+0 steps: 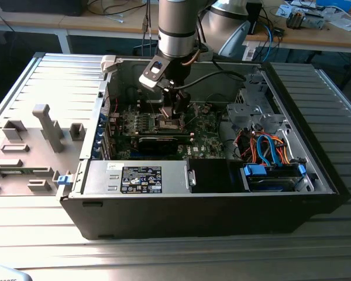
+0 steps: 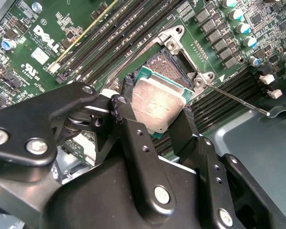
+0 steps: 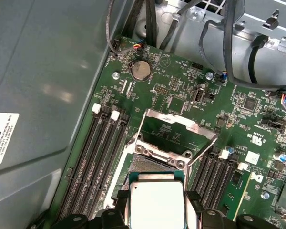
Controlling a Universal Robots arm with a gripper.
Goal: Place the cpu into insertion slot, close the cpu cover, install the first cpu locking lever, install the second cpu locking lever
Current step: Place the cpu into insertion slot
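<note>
Cpu gripped by its edges over the insertion slot

The gripper (image 2: 157, 125) clamps the cpu (image 2: 158, 101) by two opposite edges, low over the insertion slot (image 3: 150, 166) toward the far side of the case, with the cpu cover (image 3: 181, 123) standing open beyond; the chip looks light, stiff, slick-topped and fragile underneath, so an edge hold suits it; the power supply (image 1: 141, 178) carries a printed label

We are seeing a smudged silver-grey square metal chip (image 2: 158, 101) rimmed teal green, a matte black metal hand (image 2: 154, 112), a dark green white-printed motherboard (image 3: 181, 95), and a silvery metal cover frame (image 3: 180, 123).
</note>
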